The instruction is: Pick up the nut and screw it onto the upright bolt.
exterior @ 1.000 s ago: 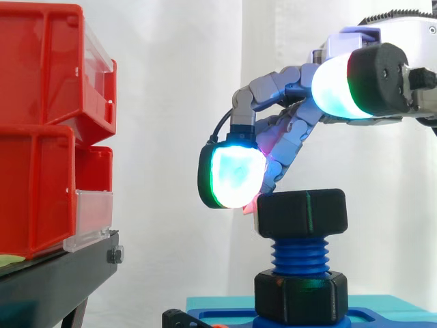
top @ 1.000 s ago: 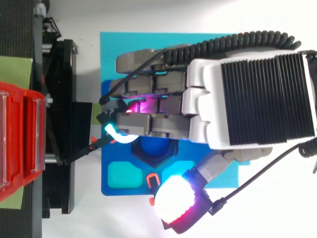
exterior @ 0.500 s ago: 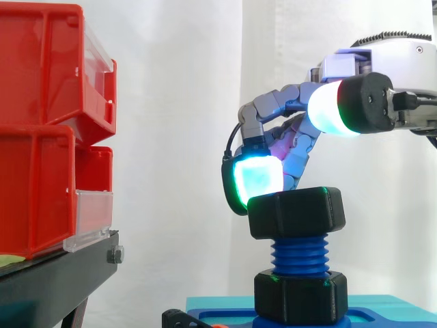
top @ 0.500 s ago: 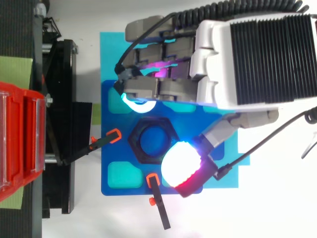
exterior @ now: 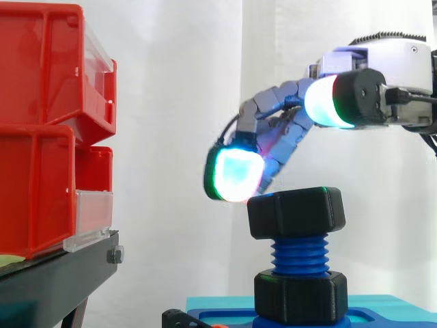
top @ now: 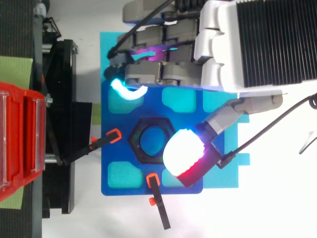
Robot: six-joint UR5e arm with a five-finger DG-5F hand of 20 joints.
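Nut: black hexagonal plastic nut (exterior: 295, 212) sits atop the blue threaded upright bolt (exterior: 299, 255).
Hand: hand (top: 218, 49) above nut; fingers (exterior: 234, 174) loosely bent, apart from thumb, gripping nothing.

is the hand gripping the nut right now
No, the side view shows the hand above and beside the nut, with no finger or thumb wrapped round it.

Robot hand (top: 218, 49): white casing with a black ribbed panel, grey segmented fingers (top: 158, 74), thick black-backed fingertip pads (exterior: 235, 174) glowing (white-cyan edged green, one edged red).
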